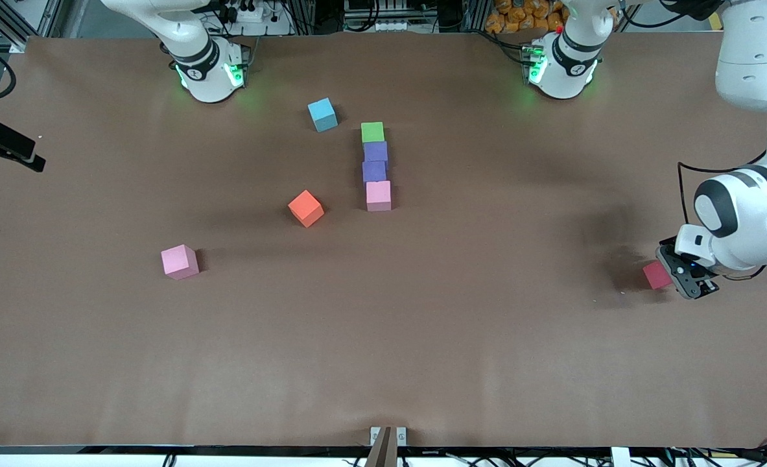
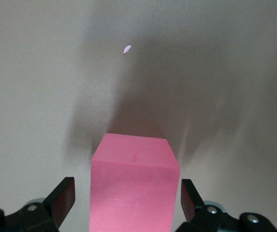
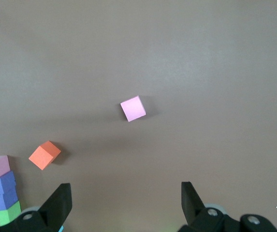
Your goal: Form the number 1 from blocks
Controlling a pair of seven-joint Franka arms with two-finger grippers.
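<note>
while my left gripper (image 2: 127, 198) is straddling the red block (image 1: 656, 275) down at the left arm's end of the table, i am reading its fingers (image 2: 61, 195) as standing a little apart from the block's sides, a gap showing on each flank, so i am not calling it a grip yet. i am judging that the block sits between the jaws so that closing them will catch two flat, parallel faces squarely. my right gripper (image 3: 126, 200) is waiting high over the table with its fingers spread wide and nothing between them, looking down on a loose pink block (image 3: 133, 108) and an orange block (image 3: 44, 154). the column i am building is lying in the middle of the table: green block (image 1: 372, 131), then two purple blocks (image 1: 375, 161), then a second pink block (image 1: 378, 195), each touching the next and running toward the front camera, which is serving as the stem of the numeral. the light blue block (image 1: 322, 114) is sitting near the green end, apart from it, perhaps for the flag of the 1. the orange block is resting beside the column's near end, not touching it. i am guessing the red block belongs at the stem's foot.
</note>
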